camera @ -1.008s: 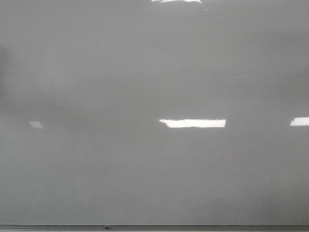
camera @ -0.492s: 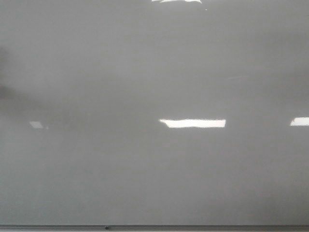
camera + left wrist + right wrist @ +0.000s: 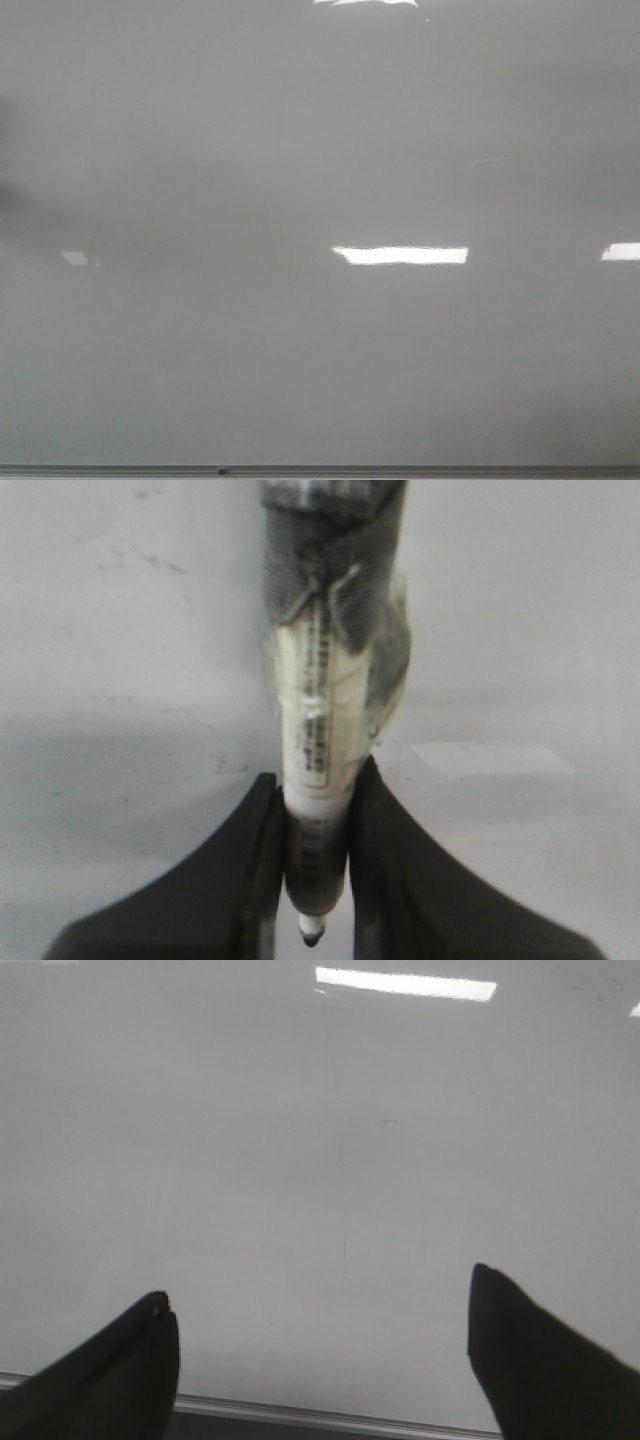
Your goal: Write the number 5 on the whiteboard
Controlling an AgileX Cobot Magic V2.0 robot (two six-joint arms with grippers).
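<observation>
Fills the whole front view: large glossy pale grey whiteboard (image 3: 300, 350) with a thin grey frame edge (image 3: 400, 469) along its near side, bright rectangular reflections on the right and centre. Bare of any black line; no number 5 visible in any view, so not yet written, or outside the frames.

Left gripper (image 3: 315, 880): dark fingers (image 3: 255, 860) clamped on a white-barrelled marker (image 3: 322, 730) wrapped in grey tape at its upper end, tip (image 3: 312, 936) poking out between the fingers, board surface behind it. Cannot tell whether the tip touches the board.

Right gripper (image 3: 320, 1350): wide apart, holding nothing, hanging over the board beside the near frame edge.

Likely risks: too light a press, giving a broken or missing stroke; too hard a press, sliding the smooth barrel in the clamp and skewing the digit. Also possible: a stroke begun at the far left of the board, outside the front view.
</observation>
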